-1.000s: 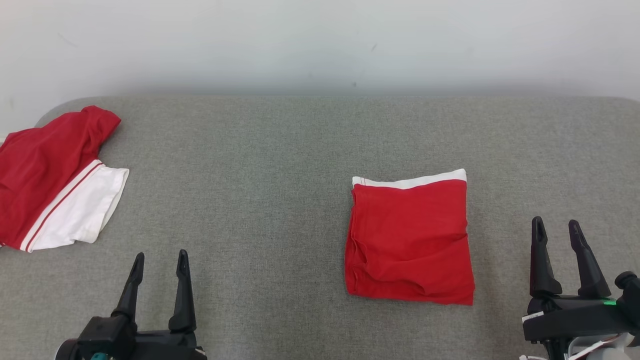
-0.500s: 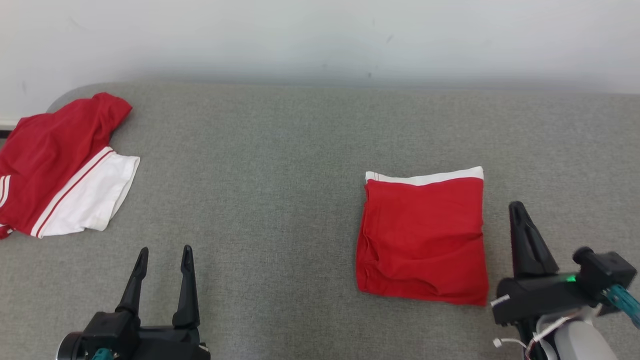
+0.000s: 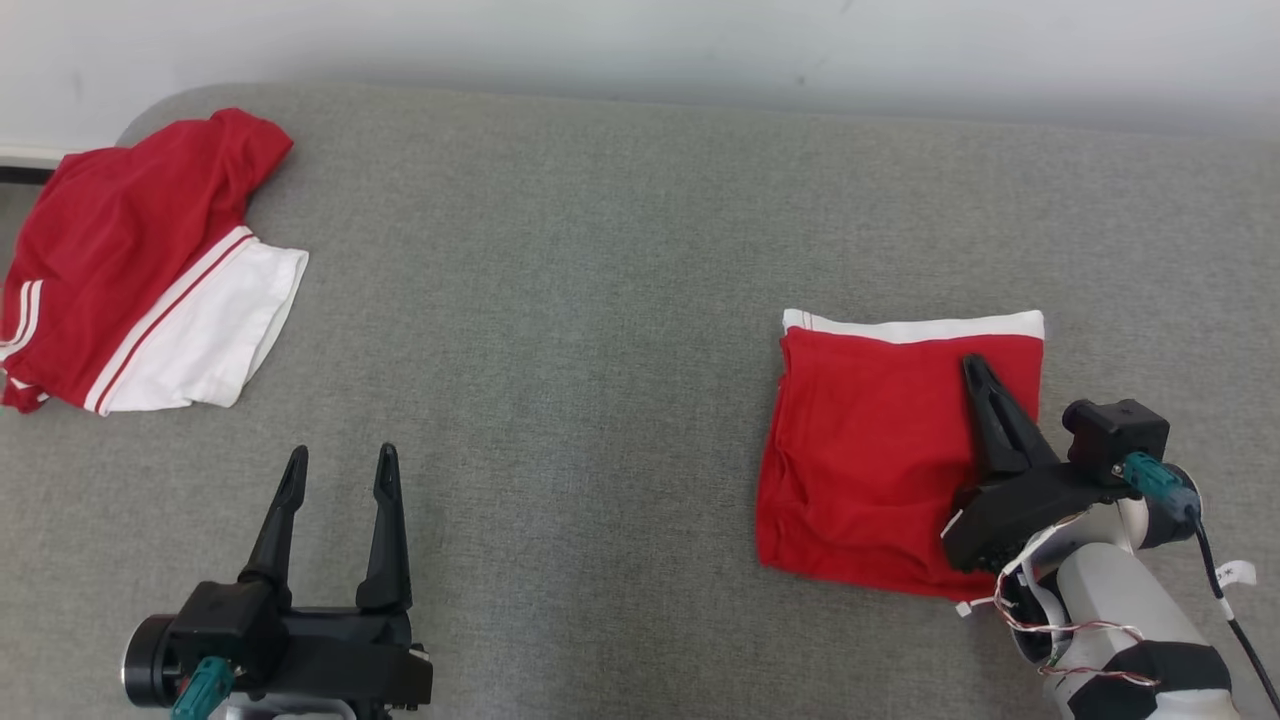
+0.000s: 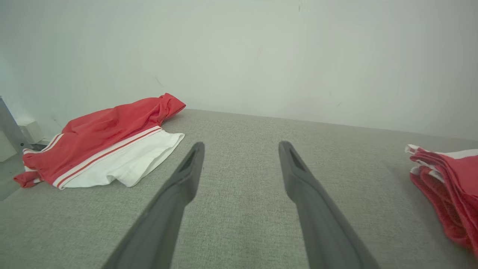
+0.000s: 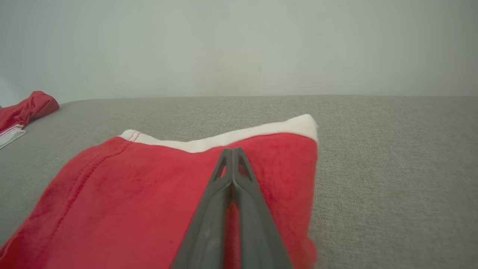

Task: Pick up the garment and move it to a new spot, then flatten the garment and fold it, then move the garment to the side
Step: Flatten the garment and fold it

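A grey table (image 3: pixel 600 250) with a coarse woven cover runs across the whole head view, its far left corner (image 3: pixel 150 105) rounded. Behind it stands a plain pale wall (image 3: pixel 500 40), bare apart from a few small dark specks (image 3: pixel 800 78). Past the corner, at the wall's foot, a pale strip (image 3: pixel 30 155) lies above a dark one. In the left wrist view a slanted grey bar (image 4: pixel 11 127) and a pale box (image 4: pixel 31 130) sit beyond the table's left end; what they belong to is unclear. The light is soft and even, with faint shadows.
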Robot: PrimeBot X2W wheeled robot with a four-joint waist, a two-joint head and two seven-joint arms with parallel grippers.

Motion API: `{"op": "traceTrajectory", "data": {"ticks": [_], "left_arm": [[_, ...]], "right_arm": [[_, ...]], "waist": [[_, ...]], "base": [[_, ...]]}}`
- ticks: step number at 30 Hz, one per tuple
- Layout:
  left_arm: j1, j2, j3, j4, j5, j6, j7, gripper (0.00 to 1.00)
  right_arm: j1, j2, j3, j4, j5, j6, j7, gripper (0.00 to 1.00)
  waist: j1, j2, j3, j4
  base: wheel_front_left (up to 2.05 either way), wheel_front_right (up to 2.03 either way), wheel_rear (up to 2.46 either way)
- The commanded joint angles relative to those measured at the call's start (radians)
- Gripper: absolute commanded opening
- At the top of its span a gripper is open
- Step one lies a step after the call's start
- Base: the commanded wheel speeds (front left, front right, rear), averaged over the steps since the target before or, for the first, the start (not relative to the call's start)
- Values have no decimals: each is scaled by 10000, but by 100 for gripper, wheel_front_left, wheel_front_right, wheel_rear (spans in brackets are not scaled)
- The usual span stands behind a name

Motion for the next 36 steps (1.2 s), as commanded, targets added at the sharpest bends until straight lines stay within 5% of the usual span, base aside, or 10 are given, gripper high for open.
{"op": "traceTrajectory", "data": {"ticks": [1,17,36], "left_arm": [[-104,-9,-11,23,-78,9,-31,100],[-164,-9,-78,78,-215,109,-31,100],[-11,-8,-178,72,-296,200,-31,100]], "right_arm": [[-119,-83,-44,210,-106,-18,-39,0],[-454,358,-978,1301,-738,-18,-28,0],[795,1277,1063,75,-313,-18,-24,0]], "waist": [[-2,-1,127,137],[-2,-1,95,267],[-2,-1,-63,488]], "base": [[0,0,0],[0,0,0],[0,0,0]]}}
